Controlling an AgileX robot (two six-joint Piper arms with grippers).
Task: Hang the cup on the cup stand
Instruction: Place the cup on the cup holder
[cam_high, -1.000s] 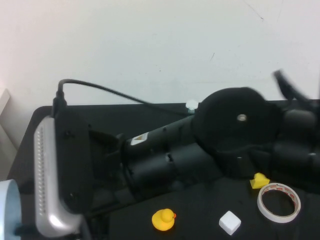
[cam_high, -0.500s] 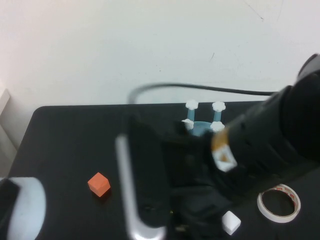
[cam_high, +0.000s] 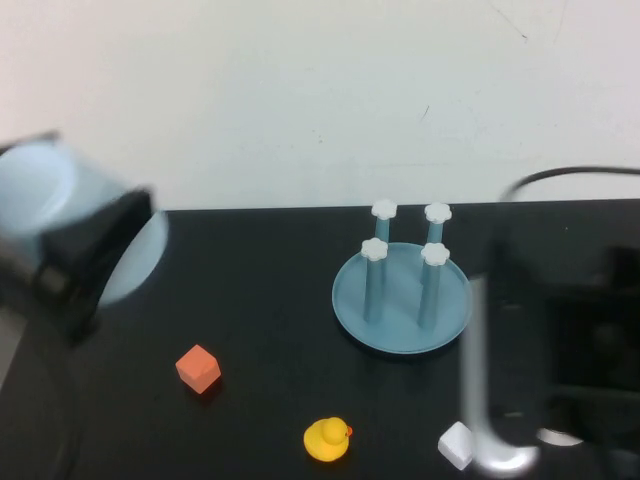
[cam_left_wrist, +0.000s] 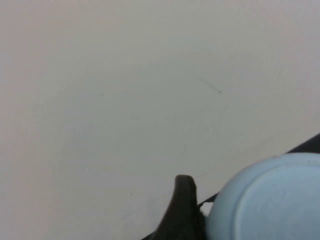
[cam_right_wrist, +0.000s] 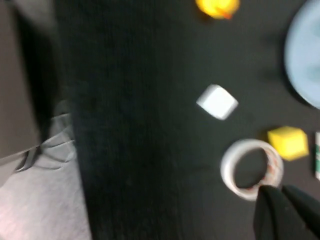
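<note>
The small pale-blue tapered plastic cup (cam_high: 60, 220) is held tilted, high at the worktop's far left. The round light-blue dish stand (cam_high: 402, 296) sits right of centre, its four white-capped posts upright and bare.

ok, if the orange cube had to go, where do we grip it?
Probably opposite flat side faces, from straight above: the orange cube sits flat with free space around it. Left gripper, raised at far left, holds the cup; right gripper is at right, by the tape ring.
</note>
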